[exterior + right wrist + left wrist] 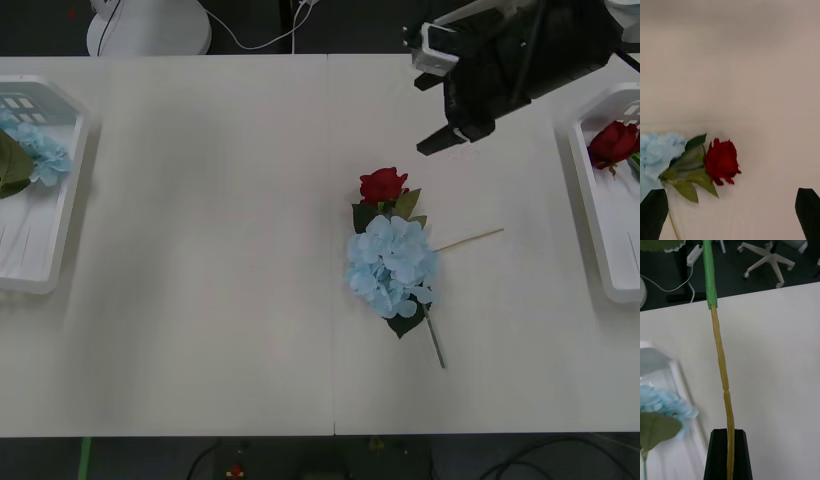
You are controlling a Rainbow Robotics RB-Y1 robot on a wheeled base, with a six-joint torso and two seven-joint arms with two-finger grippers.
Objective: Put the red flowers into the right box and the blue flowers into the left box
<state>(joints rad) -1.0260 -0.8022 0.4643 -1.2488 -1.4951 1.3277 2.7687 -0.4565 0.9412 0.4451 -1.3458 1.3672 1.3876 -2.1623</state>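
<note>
While my right gripper [730,215] hangs above the table [200,250] with its fingers spread wide and empty, a red rose [383,185] lies just below it in the wrist picture, bloom between and a little ahead of my fingertips. Taking that rose as the landmark: a blue flower [392,262] lies against it on my side, its leaves overlapping the rose's, and a pale stem pokes out toward the right box [600,215]. That box sits well off to the rose's right with another red bloom [612,143] already in it. The left box [45,270] is far to the rose's left, holding a blue head [40,150].

My left gripper [729,453] is closed on a thin stem [720,363], tan low down and green higher up; whose flower it is I cannot tell.

The rose looks light and soft, petals easy to crush, stem thin and likely springy. I judge the best hold is the stem just under the bloom, though leaves and blue petals crowd it, so the neighbour may drag along.
</note>
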